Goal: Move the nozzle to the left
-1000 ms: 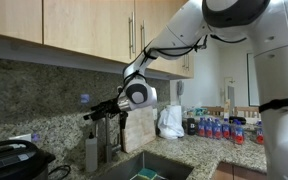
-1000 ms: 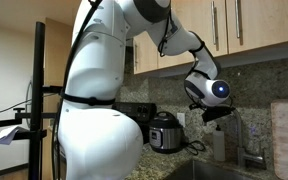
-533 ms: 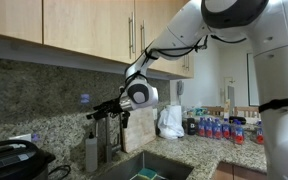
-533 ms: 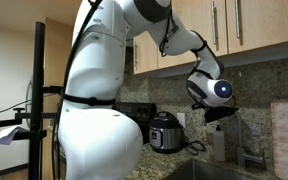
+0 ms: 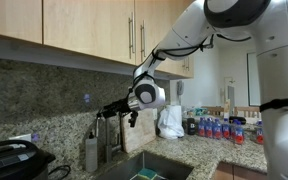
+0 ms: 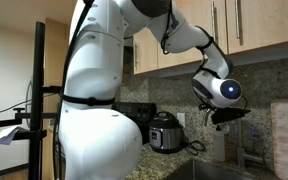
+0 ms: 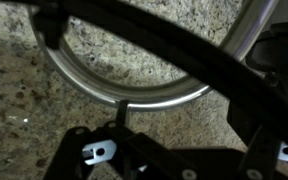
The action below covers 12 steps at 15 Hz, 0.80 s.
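Note:
The nozzle (image 7: 124,98) fills the wrist view as a brushed-steel arch against the speckled granite wall. My gripper (image 7: 174,112) is open, with a dark cable (image 7: 214,75) crossing in front of the arch and both fingers low in the picture. Whether a finger touches the steel I cannot tell. In an exterior view the gripper (image 5: 119,107) hovers at the top of the nozzle (image 5: 106,135), above the sink (image 5: 144,170). In an exterior view the gripper (image 6: 224,118) hangs under the cabinets by the backsplash.
A white soap bottle (image 5: 91,152) stands just beside the faucet. A rice cooker (image 6: 167,132) sits on the counter nearby. Bottles and a white bag (image 5: 170,122) crowd the far counter. Wall cabinets (image 5: 84,30) hang close above the arm.
The gripper has slid to the right in both exterior views, staying open at the top of the faucet arch.

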Available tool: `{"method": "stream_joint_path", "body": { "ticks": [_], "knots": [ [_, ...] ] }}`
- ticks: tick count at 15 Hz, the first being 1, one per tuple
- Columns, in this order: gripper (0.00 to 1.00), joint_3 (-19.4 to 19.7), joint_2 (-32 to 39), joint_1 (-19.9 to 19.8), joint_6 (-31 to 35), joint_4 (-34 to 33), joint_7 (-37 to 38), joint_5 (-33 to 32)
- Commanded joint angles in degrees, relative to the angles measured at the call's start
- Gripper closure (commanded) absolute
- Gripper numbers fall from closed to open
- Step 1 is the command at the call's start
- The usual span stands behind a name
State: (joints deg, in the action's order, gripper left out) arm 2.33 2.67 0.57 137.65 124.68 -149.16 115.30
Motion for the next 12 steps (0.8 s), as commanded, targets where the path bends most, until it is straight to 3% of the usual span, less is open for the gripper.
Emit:
{"method": "stream_joint_path", "body": {
  "ticks": [1,11,12],
  "knots": [
    [0.26,0.38,-1.45,-1.12,-1.33,3.11,0.20,1.75],
    [0.92,0.43,-2.09,-1.15,-1.71,3.17,0.18,0.31],
    [0.94,0.34,-1.80,-1.10,-1.77,3.05,0.18,0.26]
  ]
}}
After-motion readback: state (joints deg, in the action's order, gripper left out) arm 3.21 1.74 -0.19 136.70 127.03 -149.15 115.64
